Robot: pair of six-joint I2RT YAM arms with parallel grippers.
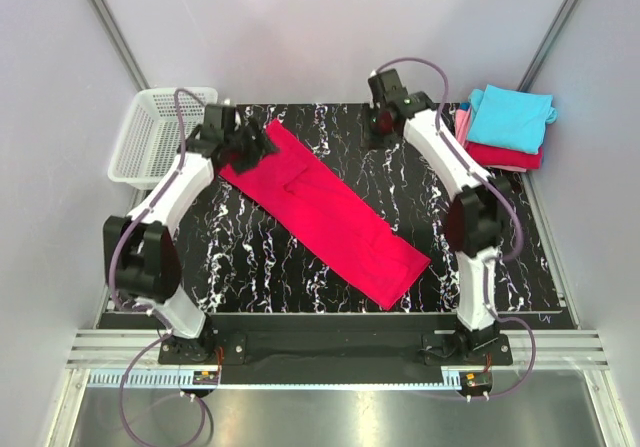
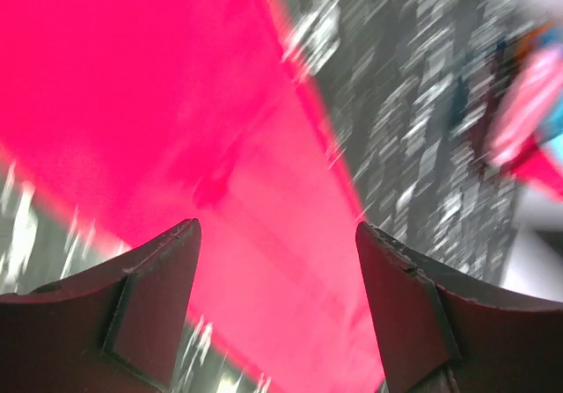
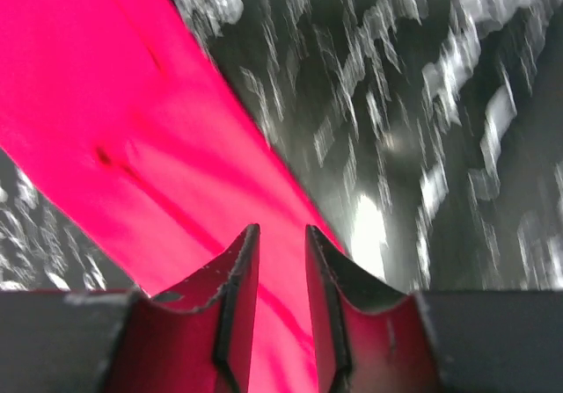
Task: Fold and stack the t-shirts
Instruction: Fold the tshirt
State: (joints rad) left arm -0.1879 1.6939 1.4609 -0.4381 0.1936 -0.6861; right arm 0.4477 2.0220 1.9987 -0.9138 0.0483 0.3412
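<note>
A crimson-red t-shirt (image 1: pixel 325 212), folded into a long strip, lies diagonally across the black marbled mat (image 1: pixel 250 257). My left gripper (image 1: pixel 262 145) hovers over the strip's far left end. Its jaws stand wide open (image 2: pixel 277 226), with only the red cloth (image 2: pixel 132 103) below them. My right gripper (image 1: pixel 383 125) is at the back of the mat, to the right of that end. Its jaws are a narrow gap apart (image 3: pixel 281 230) with nothing gripped, and the red cloth (image 3: pixel 106 120) shows beneath. Folded t-shirts are stacked at the back right, turquoise (image 1: pixel 510 117) on top, then pink and red (image 1: pixel 505 155).
A white mesh basket (image 1: pixel 150 137) stands on the mat's back left corner, beside the left arm. Grey walls close in the back and sides. The arms' bases sit on a rail at the near edge (image 1: pixel 330 347).
</note>
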